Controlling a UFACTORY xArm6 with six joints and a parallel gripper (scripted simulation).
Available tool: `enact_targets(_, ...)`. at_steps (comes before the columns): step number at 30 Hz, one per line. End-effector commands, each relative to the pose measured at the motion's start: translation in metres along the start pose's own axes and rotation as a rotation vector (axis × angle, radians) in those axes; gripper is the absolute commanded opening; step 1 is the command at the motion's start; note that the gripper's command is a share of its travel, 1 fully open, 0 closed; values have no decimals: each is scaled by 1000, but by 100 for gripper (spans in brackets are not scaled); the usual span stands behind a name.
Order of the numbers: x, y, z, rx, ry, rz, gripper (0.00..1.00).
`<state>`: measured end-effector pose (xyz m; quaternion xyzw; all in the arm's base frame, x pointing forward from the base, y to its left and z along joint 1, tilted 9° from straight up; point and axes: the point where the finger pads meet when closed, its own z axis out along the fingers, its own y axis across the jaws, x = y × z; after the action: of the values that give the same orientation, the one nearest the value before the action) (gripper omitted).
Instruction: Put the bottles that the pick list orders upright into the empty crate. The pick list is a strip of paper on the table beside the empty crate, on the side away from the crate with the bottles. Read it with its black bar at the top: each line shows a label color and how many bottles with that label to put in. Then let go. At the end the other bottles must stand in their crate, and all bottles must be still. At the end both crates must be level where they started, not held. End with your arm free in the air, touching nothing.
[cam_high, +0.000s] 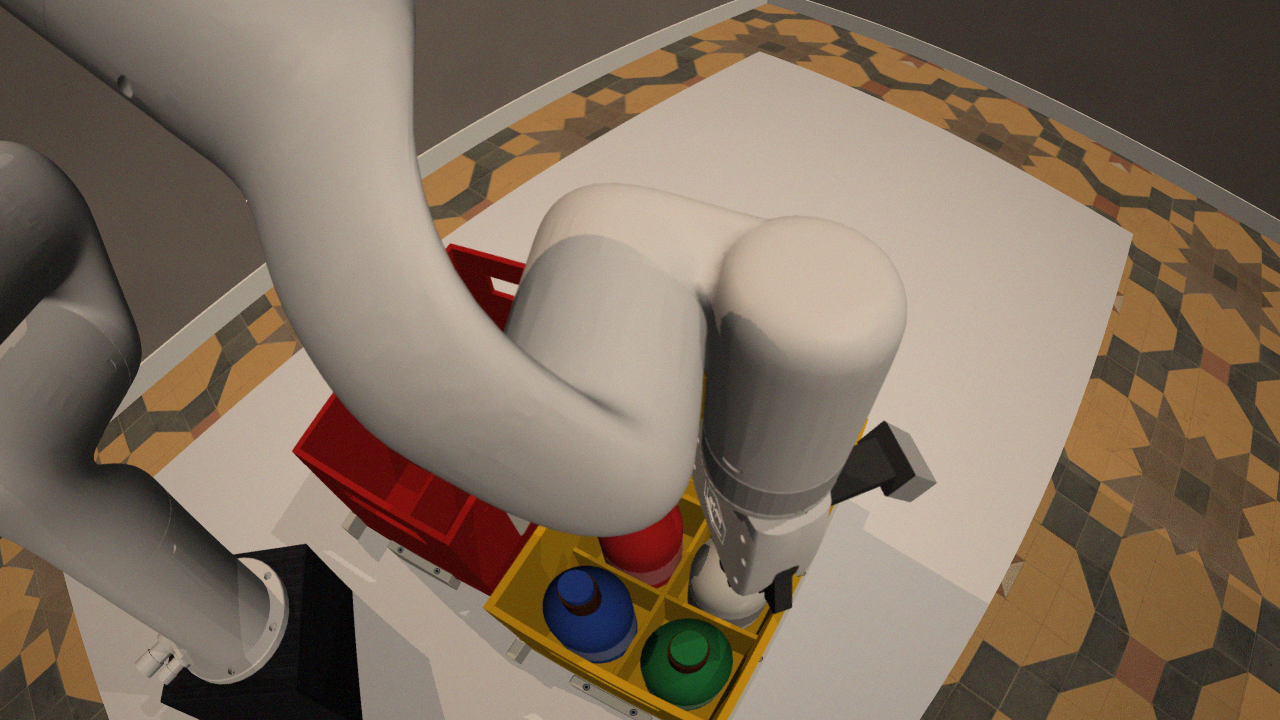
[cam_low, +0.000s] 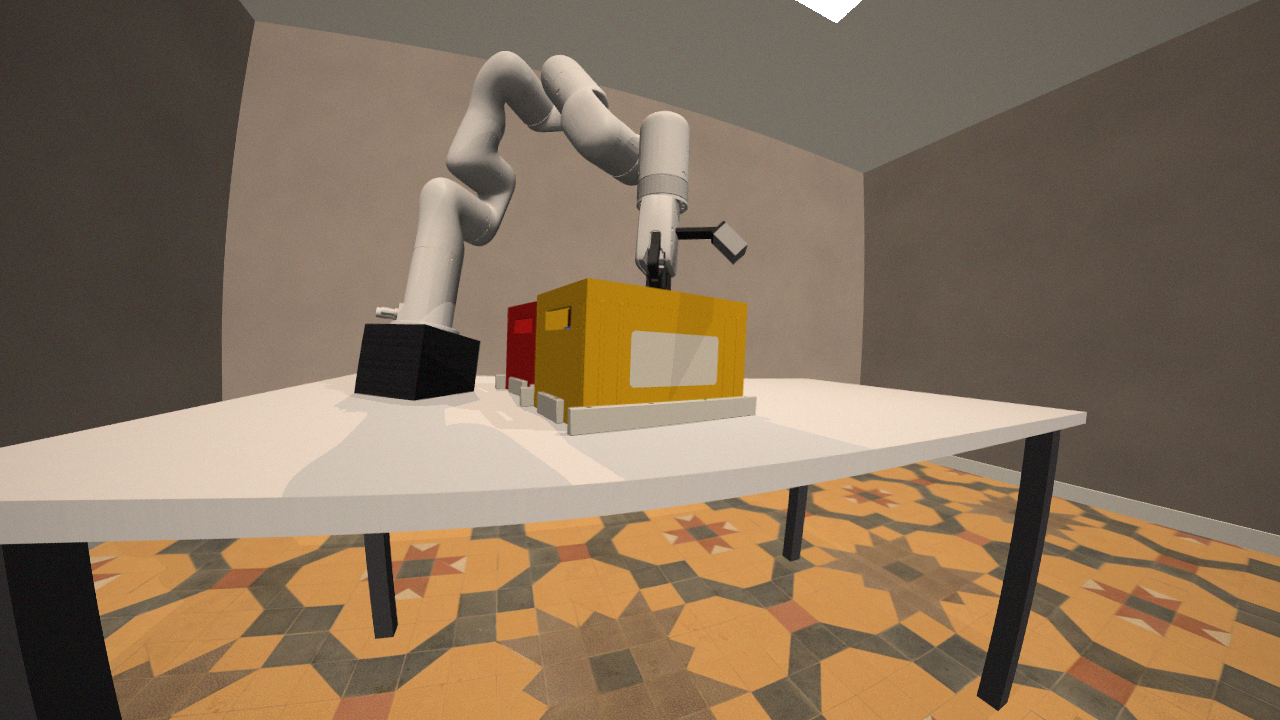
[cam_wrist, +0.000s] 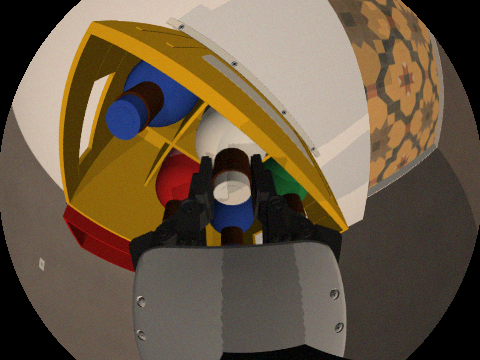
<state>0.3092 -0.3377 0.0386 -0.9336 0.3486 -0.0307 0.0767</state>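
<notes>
Wrist view shows the gripper (cam_wrist: 232, 186) pinching the white bottle's (cam_wrist: 216, 134) neck inside the yellow crate (cam_wrist: 194, 76).

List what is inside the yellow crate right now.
Visible in the yellow crate: two blue bottles, green bottle, red bottle, and a white bottle gripped at its neck by the pincer. The arm covers the far cells.

A bare test room set up as a robot work cell: plain brown-grey walls (cam_low: 1056, 250) with a pale skirting board, an ornate orange-and-grey patterned tile floor (cam_low: 626, 617), and one white rectangular surface on dark legs (cam_low: 716, 447). On it a white six-joint arm on a black block base (cam_low: 413, 360) stands beside a yellow compartment crate (cam_low: 640, 344) and a red crate (cam_low: 520, 344).
</notes>
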Motion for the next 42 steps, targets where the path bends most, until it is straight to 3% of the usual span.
enact_targets(1, 2, 0, -2, -1, 7, 0, 0)
enact_targets(32, 2, 0, -2, -1, 7, 0, 0)
enact_targets(42, 2, 0, -19, -1, 7, 0, 0)
